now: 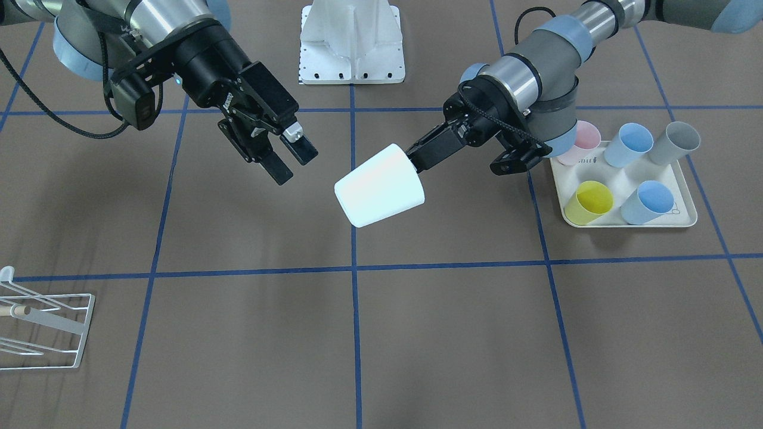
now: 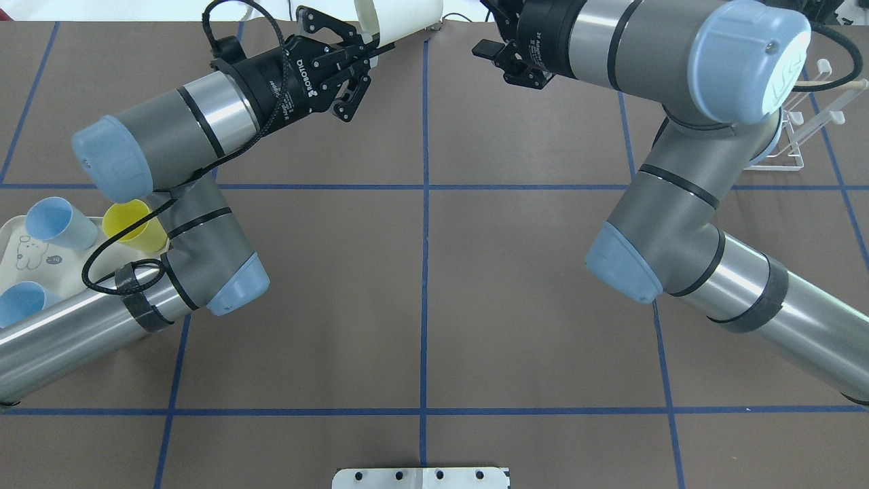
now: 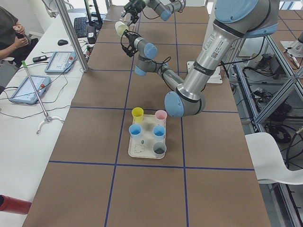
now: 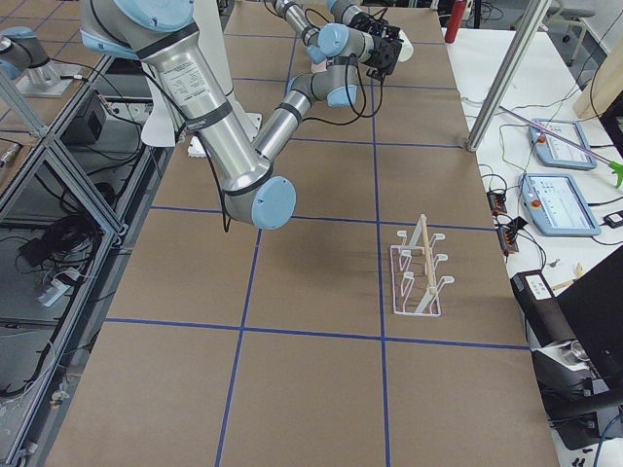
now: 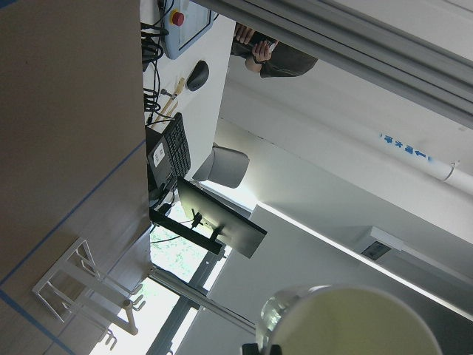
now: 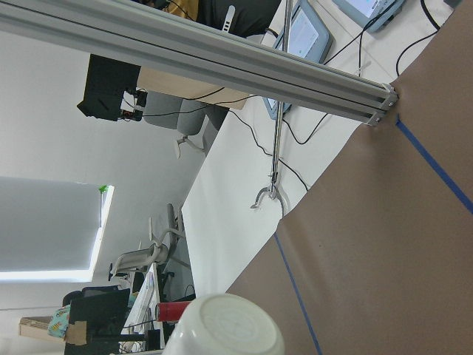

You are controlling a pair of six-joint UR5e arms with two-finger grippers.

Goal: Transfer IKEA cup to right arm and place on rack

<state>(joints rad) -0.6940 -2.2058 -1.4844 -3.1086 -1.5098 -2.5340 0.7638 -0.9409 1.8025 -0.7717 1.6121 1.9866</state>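
We are holding the white cup (image 1: 380, 186) aloft over mid-table, our left gripper (image 1: 415, 159) clamping its rim. Our right gripper (image 1: 293, 165) is hovering spread apart at the cup's ten o'clock in the front-facing view, with the rack (image 1: 56, 322) lying well apart at eight o'clock.

Cup aloft mid-table, tilted; rack standing apart.
White cup (image 1: 380, 186) is pinched at the rim by left gripper (image 1: 419, 159), base facing the open-jawed right gripper (image 1: 295, 165). Right arm (image 1: 161, 24) enters from 11 o'clock. White wire rack (image 1: 47, 325) with wooden dowel sits at 8 o'clock.
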